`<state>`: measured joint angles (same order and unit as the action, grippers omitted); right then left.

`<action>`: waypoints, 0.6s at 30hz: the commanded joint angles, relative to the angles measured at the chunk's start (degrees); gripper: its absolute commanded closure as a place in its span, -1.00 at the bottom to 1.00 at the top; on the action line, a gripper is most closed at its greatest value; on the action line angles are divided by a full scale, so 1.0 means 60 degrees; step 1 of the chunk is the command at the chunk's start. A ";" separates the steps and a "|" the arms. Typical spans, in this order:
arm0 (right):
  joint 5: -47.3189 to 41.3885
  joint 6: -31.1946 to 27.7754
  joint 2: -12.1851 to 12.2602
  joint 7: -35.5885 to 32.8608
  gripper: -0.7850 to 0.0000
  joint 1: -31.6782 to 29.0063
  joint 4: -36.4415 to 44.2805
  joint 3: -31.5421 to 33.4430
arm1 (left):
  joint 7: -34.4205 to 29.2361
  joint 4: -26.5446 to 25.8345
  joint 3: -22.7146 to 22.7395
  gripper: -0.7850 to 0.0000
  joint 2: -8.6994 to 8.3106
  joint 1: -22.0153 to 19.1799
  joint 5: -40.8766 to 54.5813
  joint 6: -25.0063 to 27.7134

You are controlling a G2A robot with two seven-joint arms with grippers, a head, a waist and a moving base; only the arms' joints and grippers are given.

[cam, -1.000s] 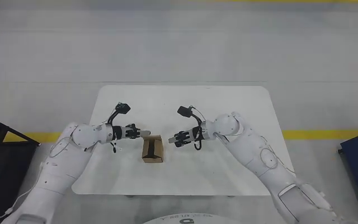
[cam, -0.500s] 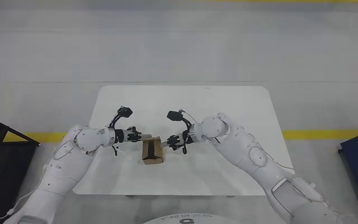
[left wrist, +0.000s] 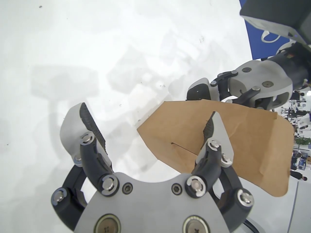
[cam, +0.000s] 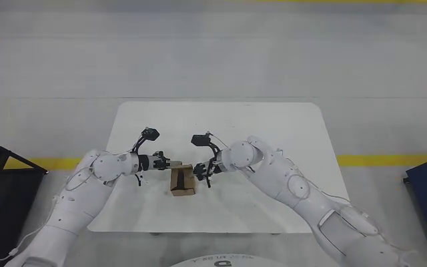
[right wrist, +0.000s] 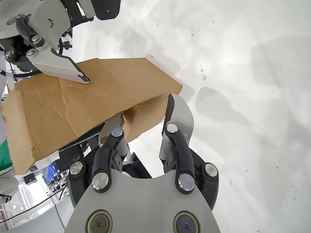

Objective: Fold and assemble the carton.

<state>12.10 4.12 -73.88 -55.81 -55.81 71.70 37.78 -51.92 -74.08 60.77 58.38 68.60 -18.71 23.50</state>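
touching the carton [cam: 181, 180], left claw [left wrist: 148, 110] and right claw [right wrist: 145, 110] both gape.

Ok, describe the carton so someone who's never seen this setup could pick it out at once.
Look at the white table, toward the edge nearest the robot, where the two arms meet. Between the left gripper and the right gripper sits the carton, a small brown cardboard box with its flaps partly folded. It is the only brown thing on the white tabletop.
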 commanded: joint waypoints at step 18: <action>0.2691 0.1662 0.0284 0.0797 1.00 0.0092 0.1794 0.0557 | 0.0355 0.0087 0.0288 -1.00 -0.0089 0.0118 0.0295 0.0193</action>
<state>26.17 12.87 -72.43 -50.79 -55.24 81.32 40.75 -50.39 -73.74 61.89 57.96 69.16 -17.41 24.44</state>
